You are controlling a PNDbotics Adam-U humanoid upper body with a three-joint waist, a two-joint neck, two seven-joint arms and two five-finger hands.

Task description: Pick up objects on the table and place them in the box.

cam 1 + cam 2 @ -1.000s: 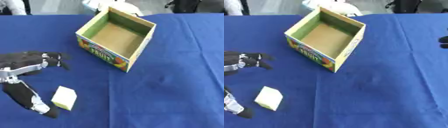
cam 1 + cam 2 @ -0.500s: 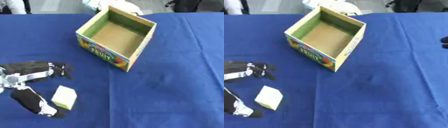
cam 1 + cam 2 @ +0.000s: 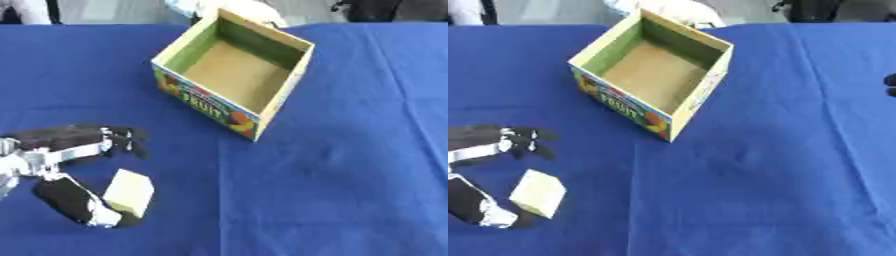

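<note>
The pale yellow block (image 3: 129, 193) lies on the blue table (image 3: 350, 175), well short of the open box (image 3: 234, 75). The left hand (image 3: 66, 170) straddles it, spread, thumb touching one side, fingers above: the grasp step. Next, it must close and lift.

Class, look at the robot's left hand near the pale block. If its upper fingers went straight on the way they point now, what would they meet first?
The left robot hand points its upper fingers right, across bare blue tablecloth. That way looks free; the box lies farther up and the pale block below the line, though depth is unclear.
</note>
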